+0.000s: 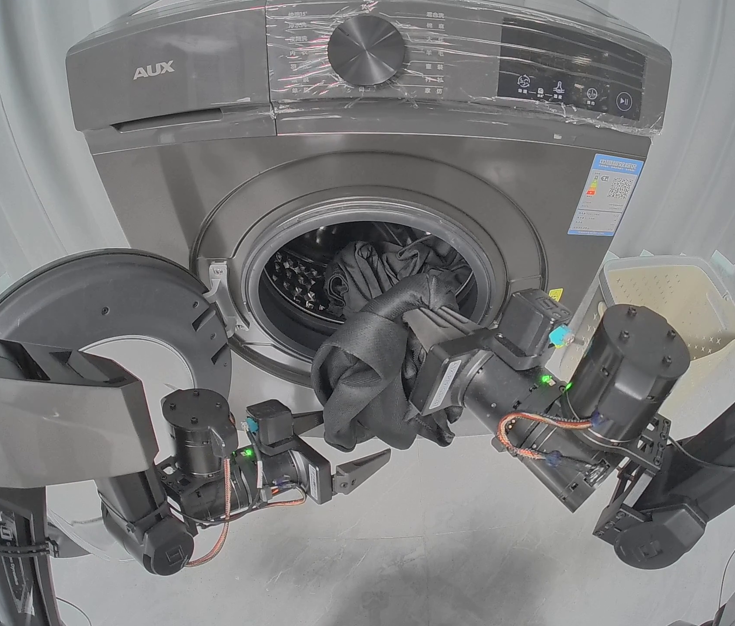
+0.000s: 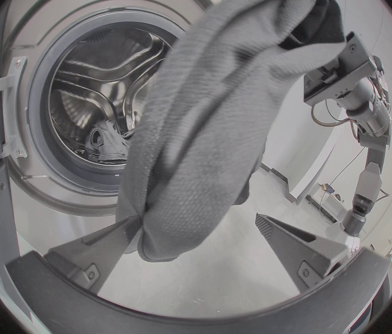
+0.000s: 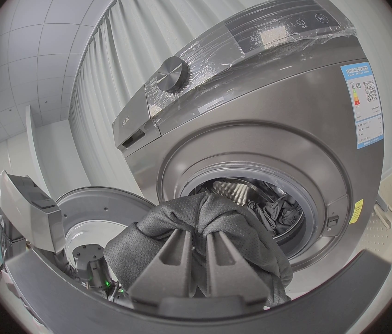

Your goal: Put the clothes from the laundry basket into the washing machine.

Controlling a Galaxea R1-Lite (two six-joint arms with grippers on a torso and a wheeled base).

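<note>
1. Head view: the washing machine (image 1: pixel 367 158), a front loader, is recorded with its door (image 1: pixel 98 306) swung wide open to the robot's left and the drum mouth (image 1: pixel 293 280) exposed.
2. Dark garment (image 1: pixel 367 367): it is held bunched just in front of the lower right of the drum mouth. A long fold is left hanging down outside, before the front panel.
3. Right end effector (image 3: pixel 199 256): it is clamped on the dark garment, with the fingers nearly together and cloth wrapped between and over them.
4. Left end effector (image 1: pixel 352 442): it is spread open and empty, and is placed low beneath the hanging fold. One finger lies right at the fold's lower end; whether it touches cannot be told.
5. Clothes in the drum (image 1: pixel 385 263): dark items are seen lying inside, behind the held garment.
6. Laundry basket (image 1: pixel 689 306): pale and perforated, it is set on the floor just to the right of the machine, behind the right arm.
7. Step in hand, as judged: the held garment is being loaded into the drum.
8. Handling advice:
   - The grip is best carried well past the door seal before it is loosened, so that the bulk falls inside.
   - The hanging fold is best lifted or pushed in by the free end effector.
   - Otherwise cloth may be left draped over the sill and trapped by the door.
</note>
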